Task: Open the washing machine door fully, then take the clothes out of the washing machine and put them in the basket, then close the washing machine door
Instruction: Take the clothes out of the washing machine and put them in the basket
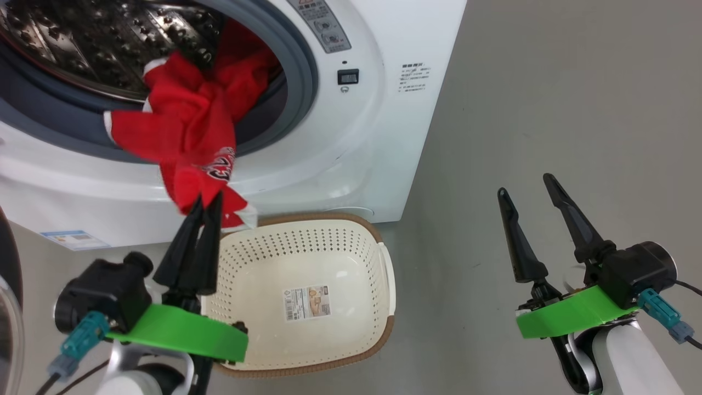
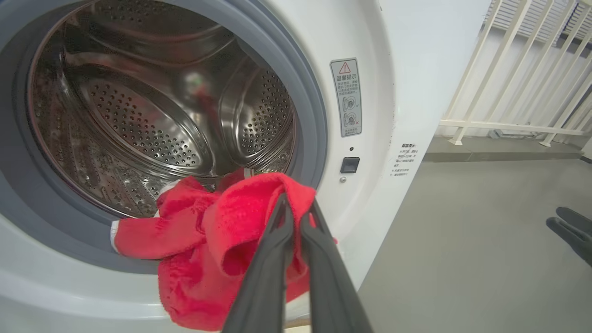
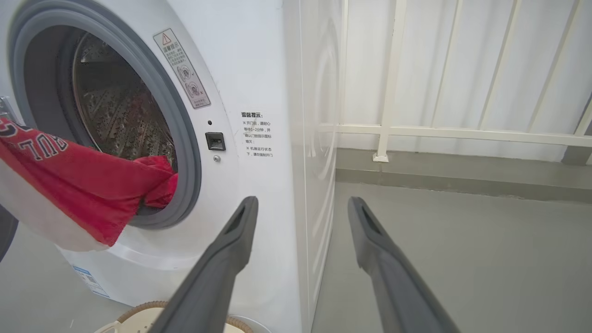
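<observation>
The washing machine (image 1: 384, 109) stands open, its perforated steel drum (image 2: 138, 115) bare at the back. The red clothes (image 1: 186, 126) hang out over the grey gasket (image 2: 310, 115) and down the white front. My left gripper (image 1: 208, 198) is shut on the lower fold of the clothes (image 2: 199, 240), just above the far rim of the cream basket (image 1: 329, 217) on the floor. A sliver of the washing machine door (image 1: 6, 263) shows at the left edge. My right gripper (image 1: 525, 185) is open and holds nothing, off to the right over the floor, its fingers (image 3: 240, 231) pointing at the machine's corner.
The grey floor (image 1: 548, 109) lies to the right of the machine. A white railing (image 3: 439, 132) runs along the wall behind it. The basket floor (image 1: 340, 334) holds nothing but a sticker. A blue label (image 1: 74, 240) sits low on the machine's front.
</observation>
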Robot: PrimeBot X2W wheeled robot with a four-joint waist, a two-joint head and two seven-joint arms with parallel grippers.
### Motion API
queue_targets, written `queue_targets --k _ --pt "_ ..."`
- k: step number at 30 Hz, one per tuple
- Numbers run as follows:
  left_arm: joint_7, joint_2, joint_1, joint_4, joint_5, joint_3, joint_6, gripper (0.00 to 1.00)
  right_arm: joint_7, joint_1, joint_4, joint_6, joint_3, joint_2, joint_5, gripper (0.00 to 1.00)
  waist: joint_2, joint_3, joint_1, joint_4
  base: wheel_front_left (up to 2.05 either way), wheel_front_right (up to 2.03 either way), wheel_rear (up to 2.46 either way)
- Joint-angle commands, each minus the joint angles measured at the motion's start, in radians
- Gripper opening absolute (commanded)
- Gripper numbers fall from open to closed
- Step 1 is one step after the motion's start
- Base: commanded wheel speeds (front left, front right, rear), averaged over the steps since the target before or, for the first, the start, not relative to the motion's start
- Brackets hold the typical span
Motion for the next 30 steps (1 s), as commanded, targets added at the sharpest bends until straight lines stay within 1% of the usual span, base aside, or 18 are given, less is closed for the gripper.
queue_targets --k 1,5,10,14,22,30 --pt "0.006 0.026 0.003 -0.04 0.007 0.032 0.009 0.0 -0.006 0.003 -0.028 0.003 0.018 0.0 0.007 1.0 0.0 0.002 0.0 -0.001 0.0 0.0 0.0" --pt "0.034 0.013 0.03 -0.057 -0.014 0.015 0.014 0.0 -0.006 0.003 -0.032 0.003 0.018 0.0 0.008 1.0 0.0 0.019 0.0 -0.005 0.0 0.0 0.0" --pt "0.038 -0.014 0.035 0.038 -0.065 0.002 -0.012 0.0 -0.006 -0.01 -0.036 0.003 0.028 0.0 0.011 1.0 0.0 0.052 0.0 -0.012 0.0 0.0 0.0" --pt "0.039 -0.052 0.017 0.155 -0.113 -0.012 -0.044 0.0 -0.006 -0.019 -0.035 0.003 0.029 0.0 0.009 1.0 0.0 0.08 0.0 -0.013 0.0 0.0 0.0" --pt "0.035 -0.121 -0.048 0.427 -0.154 -0.061 -0.109 0.0 -0.006 -0.046 -0.04 0.003 0.049 0.0 0.017 1.0 0.0 0.145 0.0 -0.027 0.0 0.0 0.0" --pt "0.018 -0.155 -0.148 0.721 -0.119 -0.108 -0.131 0.0 -0.006 -0.079 -0.045 0.003 0.058 0.0 0.021 1.0 0.0 0.226 0.0 -0.044 0.0 0.0 0.0"
